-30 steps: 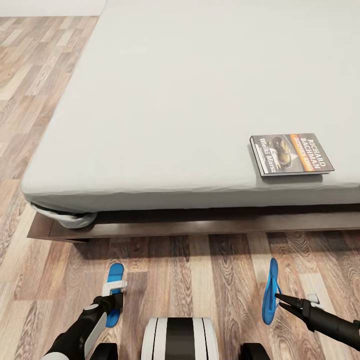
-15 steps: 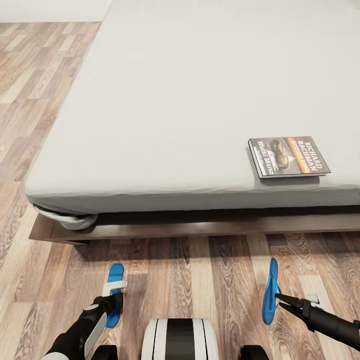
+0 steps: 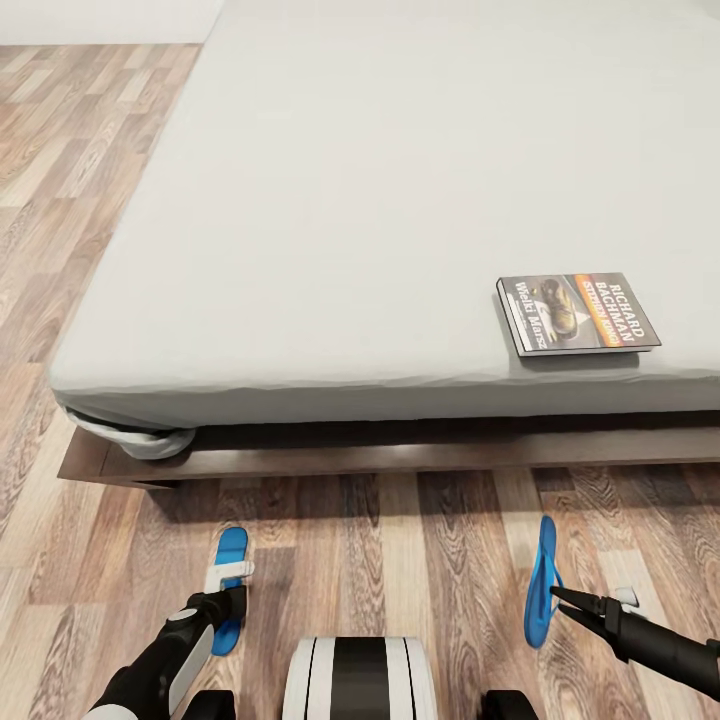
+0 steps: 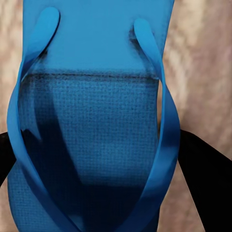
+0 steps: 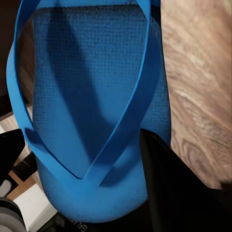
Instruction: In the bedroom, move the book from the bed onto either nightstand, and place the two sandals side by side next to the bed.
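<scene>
Blue sandals are pinched by both grippers: left sandal (image 3: pixel 229 580) by left gripper (image 3: pixel 232 603), right sandal (image 3: pixel 541 580) by right gripper (image 3: pixel 556 598).

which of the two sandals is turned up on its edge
The sandal at the right end effector stands on edge, its sole side-on; the left sandal lies flatter.

Two blue sandals (image 3: pixel 229 575) (image 3: pixel 541 580), one book (image 3: pixel 577 313), one bed (image 3: pixel 400 200), two pincers (image 3: pixel 225 603) (image 3: pixel 562 602).

Book (image 3: pixel 577 313) flat on bed (image 3: pixel 300 250); blue sandals (image 3: pixel 229 588) (image 3: pixel 541 580) near floor.
</scene>
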{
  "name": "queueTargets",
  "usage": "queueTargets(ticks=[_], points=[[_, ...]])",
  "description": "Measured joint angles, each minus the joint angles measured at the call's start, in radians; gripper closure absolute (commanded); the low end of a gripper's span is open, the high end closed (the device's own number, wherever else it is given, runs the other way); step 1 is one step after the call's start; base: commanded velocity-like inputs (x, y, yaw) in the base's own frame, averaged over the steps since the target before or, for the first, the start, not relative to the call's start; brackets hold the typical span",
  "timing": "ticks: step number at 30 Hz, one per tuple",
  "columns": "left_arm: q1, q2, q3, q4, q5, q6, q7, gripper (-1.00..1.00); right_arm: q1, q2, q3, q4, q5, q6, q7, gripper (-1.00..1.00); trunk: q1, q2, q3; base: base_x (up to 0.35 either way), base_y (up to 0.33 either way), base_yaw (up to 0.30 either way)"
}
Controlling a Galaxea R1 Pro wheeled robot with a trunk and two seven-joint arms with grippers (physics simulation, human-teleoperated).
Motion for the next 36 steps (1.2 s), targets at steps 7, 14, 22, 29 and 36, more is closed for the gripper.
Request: queueTargets(ticks=[7,14,22,29,36], points=[[0.000,0.000,0.000,0.000,0.000,0.000,0.000,1.00,0.000,0.000,0.000,-0.006,-0.002,-0.004,0.004,1.00,0.000,0.000,0.000,0.000,0.000,0.000],[0.000,0.001,0.000,0.000,0.000,0.000,0.000,1.00,0.000,0.000,-0.001,-0.006,-0.002,-0.004,0.004,1.00,0.000,0.000,0.000,0.000,0.000,0.000],[0.000,0.001,0.000,0.000,0.000,0.000,-0.001,-1.00,0.000,0.000,-0.001,-0.006,-0.002,-0.004,0.001,1.00,0.000,0.000,0.000,0.000,0.000,0.000],[0.000,0.001,0.000,0.000,0.000,0.000,0.000,-1.00,0.000,0.000,-0.001,-0.006,-0.002,-0.003,0.005,1.00,0.000,0.000,0.000,0.000,0.000,0.000],[0.000,0.001,0.000,0.000,0.000,0.000,0.000,-1.00,0.000,0.000,-0.001,-0.006,-0.002,-0.003,0.005,1.00,0.000,0.000,0.000,0.000,0.000,0.000]])
